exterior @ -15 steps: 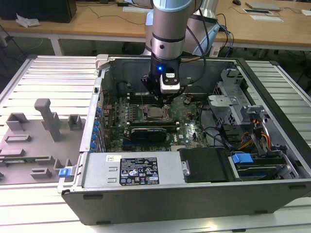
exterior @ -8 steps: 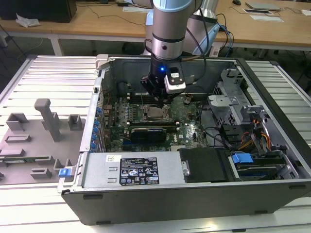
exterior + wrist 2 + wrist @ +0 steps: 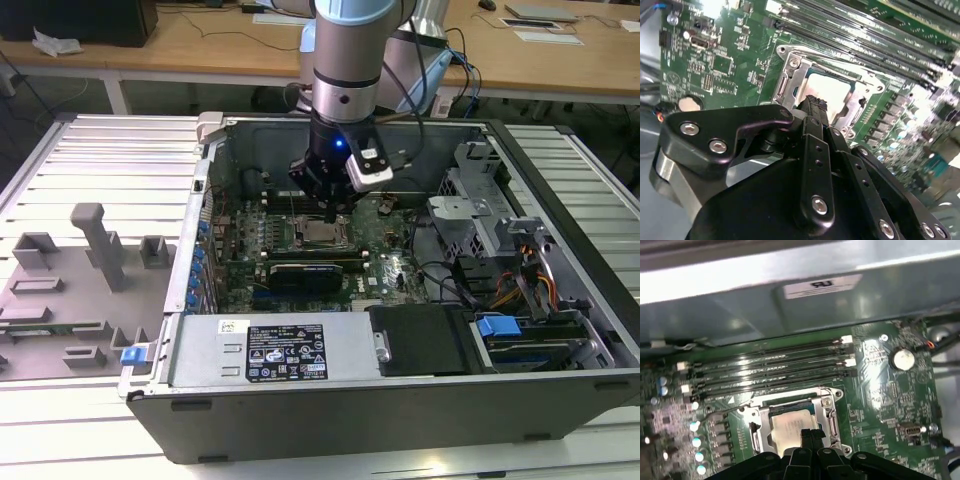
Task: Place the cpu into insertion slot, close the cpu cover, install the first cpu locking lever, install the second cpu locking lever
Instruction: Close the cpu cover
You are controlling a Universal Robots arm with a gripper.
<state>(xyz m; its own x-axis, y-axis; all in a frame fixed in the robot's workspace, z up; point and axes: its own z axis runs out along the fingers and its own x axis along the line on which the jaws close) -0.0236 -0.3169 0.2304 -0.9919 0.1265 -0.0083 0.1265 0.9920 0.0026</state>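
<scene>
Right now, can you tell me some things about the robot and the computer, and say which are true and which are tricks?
1. The cpu sits in the insertion slot. True.
2. The cpu cover stands straight up. False: it lies flat, framing the cpu.
3. The gripper hangs right over the cpu. True.
4. The grey holder blocks sit at the exterior view's right of the computer case. False: they sit at its left.
5. The gripper's fingers are spread wide. False: they are together.
</scene>
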